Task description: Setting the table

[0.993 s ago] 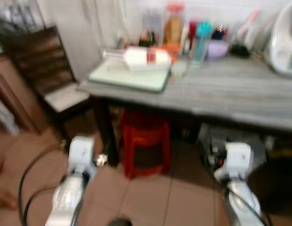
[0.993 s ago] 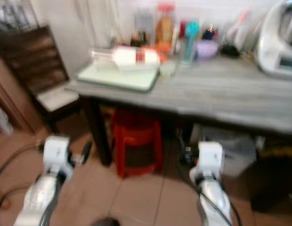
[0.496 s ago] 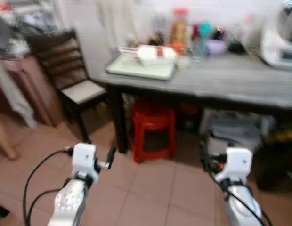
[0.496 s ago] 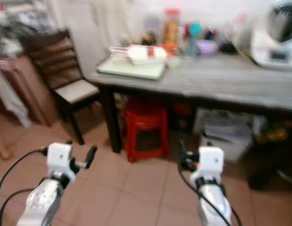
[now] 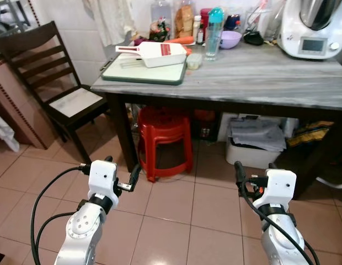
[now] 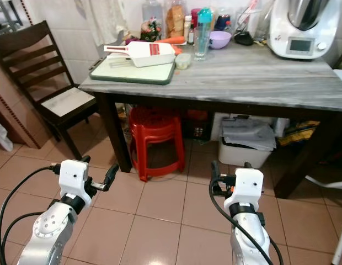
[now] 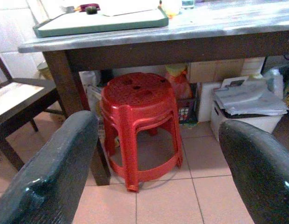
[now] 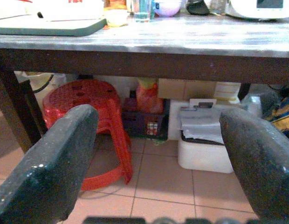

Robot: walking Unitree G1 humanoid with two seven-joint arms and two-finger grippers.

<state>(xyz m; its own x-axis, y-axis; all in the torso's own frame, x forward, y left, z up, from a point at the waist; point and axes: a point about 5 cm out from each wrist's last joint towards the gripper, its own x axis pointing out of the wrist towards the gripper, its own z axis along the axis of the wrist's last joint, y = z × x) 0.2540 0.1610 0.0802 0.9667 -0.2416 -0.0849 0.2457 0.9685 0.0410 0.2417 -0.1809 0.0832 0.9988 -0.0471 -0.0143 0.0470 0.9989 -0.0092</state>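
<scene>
The table (image 5: 259, 83) was viewed from farther back than before. A red stool (image 5: 165, 141) stood under it at 12 o'clock, and a chair (image 5: 47, 83) at 10 o'clock. The left gripper (image 7: 158, 163) and right gripper (image 8: 158, 158) were held spread and empty.

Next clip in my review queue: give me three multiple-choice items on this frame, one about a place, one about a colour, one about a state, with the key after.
1. Where is the red stool?
A. on the chair
B. under the table
C. on the table

2. What colour is the bowl at the back of the table?
A. purple
B. black
C. yellow

3. How are the left gripper and right gripper?
A. both open, holding nothing
B. both shut
C. one holds a cup

Key: 1 B, it stands on the floor tiles beneath the tabletop; 2 A, its rim is lilac; 3 A, wrist views show the fingers spread wide.
</scene>
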